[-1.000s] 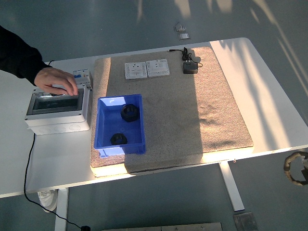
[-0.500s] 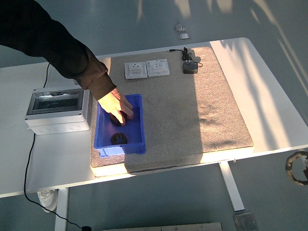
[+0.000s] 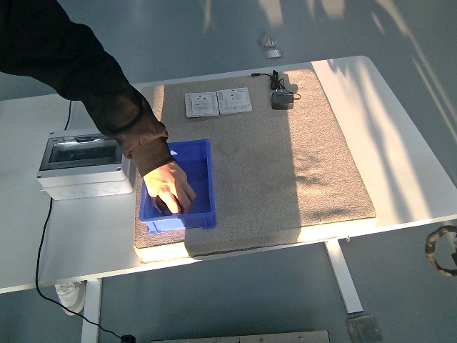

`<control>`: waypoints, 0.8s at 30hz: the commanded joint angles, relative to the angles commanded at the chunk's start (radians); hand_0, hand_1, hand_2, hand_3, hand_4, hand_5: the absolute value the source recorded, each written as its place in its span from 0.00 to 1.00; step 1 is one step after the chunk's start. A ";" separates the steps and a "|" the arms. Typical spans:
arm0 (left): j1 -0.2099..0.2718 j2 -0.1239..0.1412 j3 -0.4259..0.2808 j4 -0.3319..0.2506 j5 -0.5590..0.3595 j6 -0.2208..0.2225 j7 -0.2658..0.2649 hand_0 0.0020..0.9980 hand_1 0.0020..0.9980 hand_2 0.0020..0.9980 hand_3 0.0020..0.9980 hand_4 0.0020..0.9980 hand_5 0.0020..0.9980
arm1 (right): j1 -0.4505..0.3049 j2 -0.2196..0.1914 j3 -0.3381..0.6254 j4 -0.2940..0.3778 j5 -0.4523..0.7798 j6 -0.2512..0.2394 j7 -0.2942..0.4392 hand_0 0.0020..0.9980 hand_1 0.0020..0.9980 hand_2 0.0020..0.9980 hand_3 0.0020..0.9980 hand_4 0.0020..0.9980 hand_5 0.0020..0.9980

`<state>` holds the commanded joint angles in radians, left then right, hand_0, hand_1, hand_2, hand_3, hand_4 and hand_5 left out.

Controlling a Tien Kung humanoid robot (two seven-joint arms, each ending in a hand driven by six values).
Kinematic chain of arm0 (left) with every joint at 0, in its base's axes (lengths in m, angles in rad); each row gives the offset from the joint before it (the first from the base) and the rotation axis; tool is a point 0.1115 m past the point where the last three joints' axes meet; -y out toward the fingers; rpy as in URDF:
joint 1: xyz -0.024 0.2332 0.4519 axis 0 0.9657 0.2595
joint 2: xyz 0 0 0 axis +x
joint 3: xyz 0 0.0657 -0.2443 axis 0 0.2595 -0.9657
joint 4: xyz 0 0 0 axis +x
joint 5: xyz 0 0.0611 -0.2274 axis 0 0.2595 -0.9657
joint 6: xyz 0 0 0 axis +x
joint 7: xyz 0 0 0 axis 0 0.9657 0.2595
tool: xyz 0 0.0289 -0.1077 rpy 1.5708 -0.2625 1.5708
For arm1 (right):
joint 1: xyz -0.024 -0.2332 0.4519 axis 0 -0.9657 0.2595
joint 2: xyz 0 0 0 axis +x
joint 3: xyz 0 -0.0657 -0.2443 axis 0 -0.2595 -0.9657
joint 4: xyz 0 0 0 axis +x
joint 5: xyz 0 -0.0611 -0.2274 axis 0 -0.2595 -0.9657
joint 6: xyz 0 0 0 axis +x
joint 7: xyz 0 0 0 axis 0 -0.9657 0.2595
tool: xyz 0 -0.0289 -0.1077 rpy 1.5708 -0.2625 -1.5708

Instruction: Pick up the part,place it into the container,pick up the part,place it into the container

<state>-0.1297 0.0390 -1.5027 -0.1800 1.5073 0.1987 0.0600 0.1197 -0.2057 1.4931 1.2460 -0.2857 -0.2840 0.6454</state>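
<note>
**Person's hand covers the bin's contents**

A person's hand [image 3: 170, 187] reaches into the blue bin [image 3: 201, 187] and hides whatever lies under it; fingertips blur against something dark. The sleeve [image 3: 78, 68] runs off the top-left corner. At the right edge, only a sliver of the robot's right hand [image 3: 443, 250] shows, fingers unreadable. The surface [image 3: 400, 128] is cut at left.

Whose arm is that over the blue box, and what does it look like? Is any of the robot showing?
It is a person's arm in a dark, loose sleeve with a brownish cuff. Of the robot, only a dark, ring-shaped part shows at the right edge.
</note>
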 joint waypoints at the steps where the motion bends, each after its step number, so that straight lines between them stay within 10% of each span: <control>1: 0.000 0.000 0.000 0.000 0.000 0.000 0.000 0.67 0.66 0.70 0.57 0.65 0.60 | 0.000 0.000 0.000 0.000 0.000 0.000 0.000 0.04 0.15 0.36 0.45 0.86 0.53; 24: 0.000 -0.002 -0.010 0.000 0.010 0.004 -0.003 0.67 0.66 0.70 0.57 0.65 0.60 | 0.000 0.000 0.001 0.004 -0.049 -0.004 0.000 0.06 0.16 0.36 0.45 0.86 0.52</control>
<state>-0.1294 0.0373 -1.5122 -0.1800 1.5175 0.2030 0.0567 0.1202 -0.2053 1.4941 1.2496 -0.3343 -0.2879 0.6454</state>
